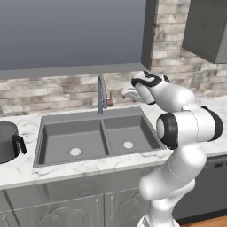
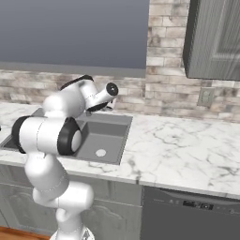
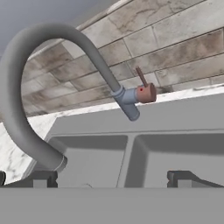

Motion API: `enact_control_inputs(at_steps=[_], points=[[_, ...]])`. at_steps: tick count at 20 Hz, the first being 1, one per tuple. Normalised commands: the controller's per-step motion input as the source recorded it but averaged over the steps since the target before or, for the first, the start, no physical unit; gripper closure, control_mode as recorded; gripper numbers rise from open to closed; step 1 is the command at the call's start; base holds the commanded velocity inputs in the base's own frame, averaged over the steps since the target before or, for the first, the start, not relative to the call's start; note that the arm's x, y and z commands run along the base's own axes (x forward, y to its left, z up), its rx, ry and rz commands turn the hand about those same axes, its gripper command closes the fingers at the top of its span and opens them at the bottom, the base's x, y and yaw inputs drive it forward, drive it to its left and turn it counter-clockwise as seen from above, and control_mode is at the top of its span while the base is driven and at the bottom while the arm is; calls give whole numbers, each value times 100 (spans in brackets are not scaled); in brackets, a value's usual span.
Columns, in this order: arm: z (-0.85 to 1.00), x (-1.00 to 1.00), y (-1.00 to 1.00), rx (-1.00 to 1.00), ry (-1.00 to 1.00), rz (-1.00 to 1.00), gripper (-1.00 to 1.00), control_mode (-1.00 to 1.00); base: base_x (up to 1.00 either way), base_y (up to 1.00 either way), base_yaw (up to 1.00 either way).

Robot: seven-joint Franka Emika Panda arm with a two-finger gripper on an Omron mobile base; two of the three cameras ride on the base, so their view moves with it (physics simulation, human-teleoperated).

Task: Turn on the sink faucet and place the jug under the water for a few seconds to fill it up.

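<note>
A white robot arm reaches over a marble surface (image 1: 111, 165) toward the sink faucet (image 1: 101, 94), which stands upright at the back rim of the sink (image 1: 95, 139), just behind the divider between its two basins. The faucet's long axis runs vertically; its gooseneck arches over at the top and the spout end points down toward the basins. In the hand view the spout (image 3: 26, 87) sweeps in a wide curve across the left, and the single reddish-brown lever (image 3: 144, 89) sticks out from the base, its thin stem angled upward against the brick wall (image 1: 53, 91). The tool (image 1: 127, 93) hovers to the right of the faucet at about lever height, clear of it, aimed leftward at the lever; its two dark finger tips (image 3: 183, 177) stand spread wide apart with nothing between them. One jug (image 1: 9, 142), dark gray with a black side handle facing the sink, sits upright on the surface well to the left of the sink. Each of the two basins shows one round pale drain (image 1: 75, 151). One dark cabinet (image 1: 206, 29) hangs on the wall at upper right.
</note>
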Motion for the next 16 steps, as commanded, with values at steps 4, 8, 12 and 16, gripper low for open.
enact_control_inputs(at_steps=[4,8,12,16], points=[[-15,24,0,0,0,0,-100,-100,0,0,0],[-19,25,0,0,0,0,-100,-100,0,0,0],[-13,29,1,0,0,0,-100,-100,0,0,0],[-11,27,10,0,0,0,-100,-100,0,0,0]])
